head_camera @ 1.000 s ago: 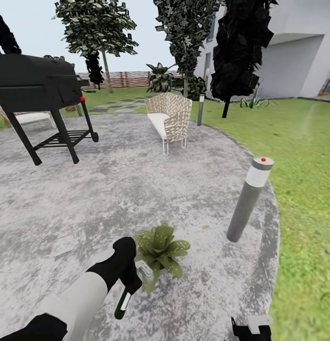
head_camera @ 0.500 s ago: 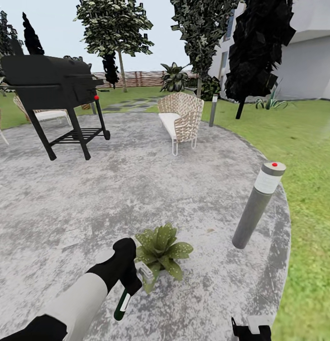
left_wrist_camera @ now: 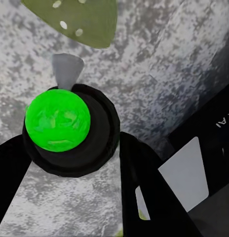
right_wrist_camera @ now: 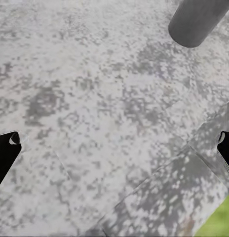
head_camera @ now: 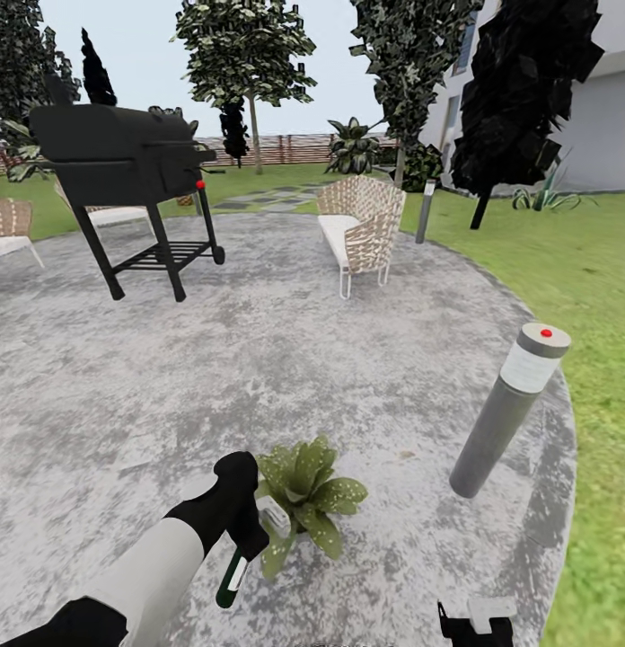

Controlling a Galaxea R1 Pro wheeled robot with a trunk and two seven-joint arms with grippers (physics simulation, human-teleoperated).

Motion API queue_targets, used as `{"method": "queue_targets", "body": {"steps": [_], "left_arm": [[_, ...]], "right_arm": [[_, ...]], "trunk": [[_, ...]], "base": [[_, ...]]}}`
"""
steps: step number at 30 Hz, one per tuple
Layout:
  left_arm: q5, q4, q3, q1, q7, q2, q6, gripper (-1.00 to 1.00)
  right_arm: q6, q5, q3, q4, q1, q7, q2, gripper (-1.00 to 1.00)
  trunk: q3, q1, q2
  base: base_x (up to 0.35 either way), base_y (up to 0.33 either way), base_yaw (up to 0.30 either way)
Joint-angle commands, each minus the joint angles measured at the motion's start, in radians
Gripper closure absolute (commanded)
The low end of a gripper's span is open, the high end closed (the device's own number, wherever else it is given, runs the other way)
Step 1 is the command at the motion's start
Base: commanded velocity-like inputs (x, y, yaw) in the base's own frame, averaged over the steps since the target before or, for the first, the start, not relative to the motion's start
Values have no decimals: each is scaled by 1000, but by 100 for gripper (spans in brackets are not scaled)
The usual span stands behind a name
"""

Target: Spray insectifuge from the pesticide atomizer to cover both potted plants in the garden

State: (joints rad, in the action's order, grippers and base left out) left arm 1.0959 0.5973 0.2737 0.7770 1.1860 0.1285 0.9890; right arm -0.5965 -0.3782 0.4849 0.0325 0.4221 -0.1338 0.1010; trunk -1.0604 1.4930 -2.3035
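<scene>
Round grey paved patio (head_camera: 259, 359), lawn beyond. Left pincer (head_camera: 245, 526) clamped on dark-green atomizer bottle (head_camera: 230, 575), nozzle toward speckled green potted plant (head_camera: 305, 490) just right, apparently for spraying. Right pincer (head_camera: 474, 622) near, spread, empty.

Flat, even daylight lights the scene, with no clear direction and a pale sky at the top of the head view. Hardly any cast shadows fall on the patio (head_camera: 259, 359); the grill (head_camera: 124, 153) and one tree (head_camera: 528, 90) render almost pure black. Textures look soft and blotchy, and verticals lean outward near the frame edges. Both wrist views are grainy, their near parts blurred.
</scene>
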Motion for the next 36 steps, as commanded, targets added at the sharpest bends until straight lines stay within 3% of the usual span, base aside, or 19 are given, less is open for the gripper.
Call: {"method": "queue_targets", "body": {"steps": [1, 8, 22, 36], "left_arm": [[10, 1, 1, 1, 10, 0, 7, 100], [10, 1, 1, -1, 10, 0, 7, 100], [9, -1, 0, -9, 8, -6, 4, 100], [9, -1, 1, -9, 6, -4, 3, 100]], "right_arm": [[0, -4, 8, 1, 0, -6, 0, -100], [0, -4, 9, 1, 0, -6, 0, -100], [0, -4, 9, 1, 0, -6, 0, -100], [0, -4, 9, 1, 0, -6, 0, -100]], "trunk": [[-1, 0, 0], [-1, 0, 0], [-1, 0, 0], [-1, 0, 0]], "base": [[-135, -268, 277], [-10, -227, 277], [1, -7, 273], [55, -219, 35]]}}
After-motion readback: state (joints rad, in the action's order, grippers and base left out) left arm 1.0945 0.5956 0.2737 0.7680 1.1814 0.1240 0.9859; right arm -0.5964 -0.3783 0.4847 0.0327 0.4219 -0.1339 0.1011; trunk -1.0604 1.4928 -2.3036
